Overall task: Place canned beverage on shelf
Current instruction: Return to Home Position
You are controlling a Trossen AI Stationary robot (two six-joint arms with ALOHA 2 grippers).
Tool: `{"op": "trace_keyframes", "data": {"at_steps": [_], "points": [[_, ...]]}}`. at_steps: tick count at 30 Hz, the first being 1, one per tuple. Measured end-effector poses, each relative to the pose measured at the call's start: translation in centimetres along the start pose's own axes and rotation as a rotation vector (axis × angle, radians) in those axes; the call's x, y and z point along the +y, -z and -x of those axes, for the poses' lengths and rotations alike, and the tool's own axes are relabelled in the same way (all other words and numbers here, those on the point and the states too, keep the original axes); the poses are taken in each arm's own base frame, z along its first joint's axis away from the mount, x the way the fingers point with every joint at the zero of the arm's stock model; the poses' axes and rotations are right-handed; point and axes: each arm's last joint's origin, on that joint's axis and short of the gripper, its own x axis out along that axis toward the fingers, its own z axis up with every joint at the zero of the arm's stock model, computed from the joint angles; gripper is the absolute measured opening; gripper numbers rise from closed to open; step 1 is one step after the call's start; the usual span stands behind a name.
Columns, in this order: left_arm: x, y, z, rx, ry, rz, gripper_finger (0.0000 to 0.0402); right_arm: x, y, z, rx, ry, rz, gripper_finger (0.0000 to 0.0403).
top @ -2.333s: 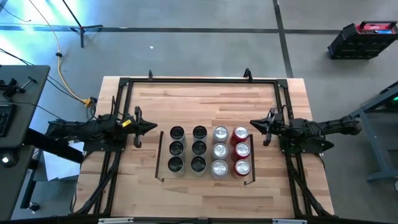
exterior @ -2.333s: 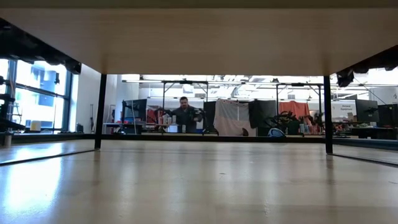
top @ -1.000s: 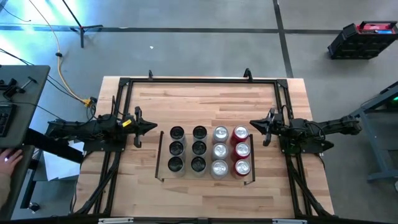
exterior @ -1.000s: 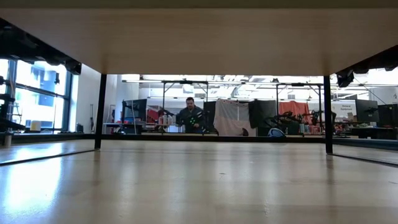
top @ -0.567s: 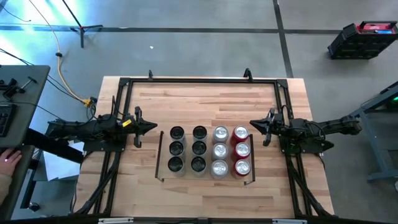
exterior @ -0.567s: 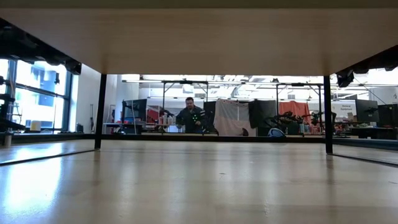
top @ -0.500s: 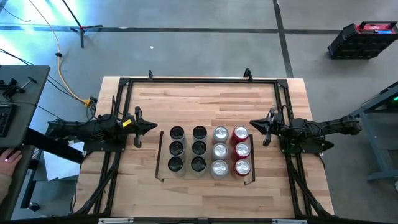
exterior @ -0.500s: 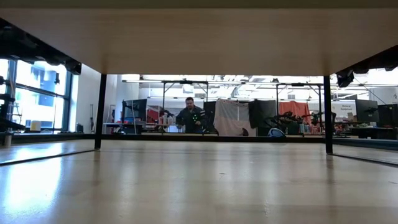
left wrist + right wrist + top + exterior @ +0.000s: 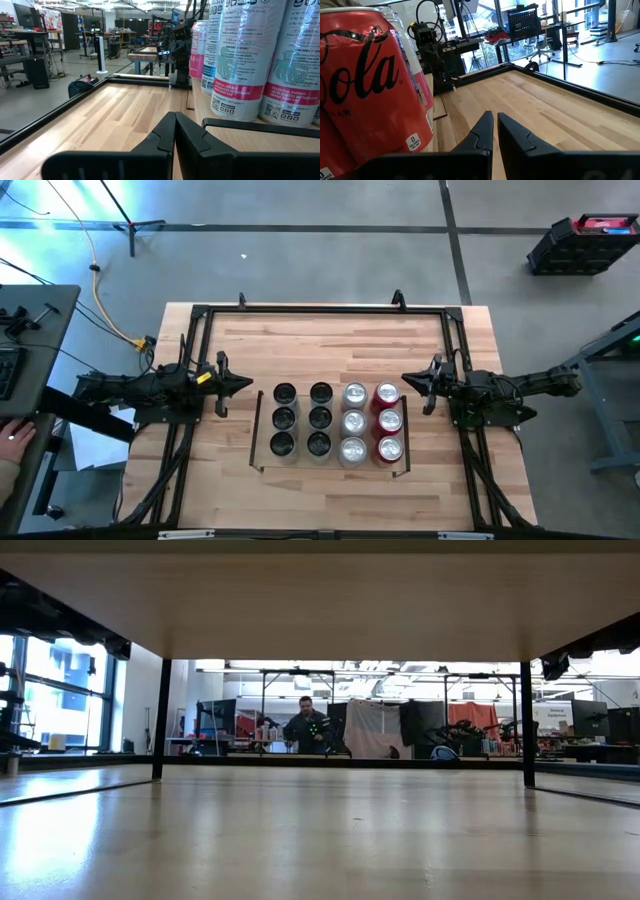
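The shelf (image 9: 258,430), a light-wood bay with thin black rails, lies at the table's middle and holds several upright cans: dark-topped tall cans (image 9: 301,419) on its left, silver-topped cans (image 9: 354,421) and red cans (image 9: 388,420) on its right. My left gripper (image 9: 248,384) is shut and empty, left of the shelf near its far left corner; the white-and-pink tall cans show in its wrist view (image 9: 240,60). My right gripper (image 9: 405,381) is shut and empty, right of the shelf, just beyond the far red can (image 9: 370,85).
A black frame (image 9: 320,310) edges the tabletop. Bare wood lies between the shelf and the far edge and between the shelf and the near edge. A person (image 9: 305,728) stands far off in the room beyond. A hand (image 9: 10,437) shows at the high view's left edge.
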Motion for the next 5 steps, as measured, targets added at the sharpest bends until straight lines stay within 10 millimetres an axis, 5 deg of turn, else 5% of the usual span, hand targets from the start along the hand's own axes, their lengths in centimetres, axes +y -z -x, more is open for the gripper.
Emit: {"op": "trace_keyframes", "data": {"at_steps": [5], "points": [[0.0,0.0,0.0,0.0,0.0,0.0,0.0,0.0,0.0,0.0,0.0,0.0,0.0,0.0011]]}}
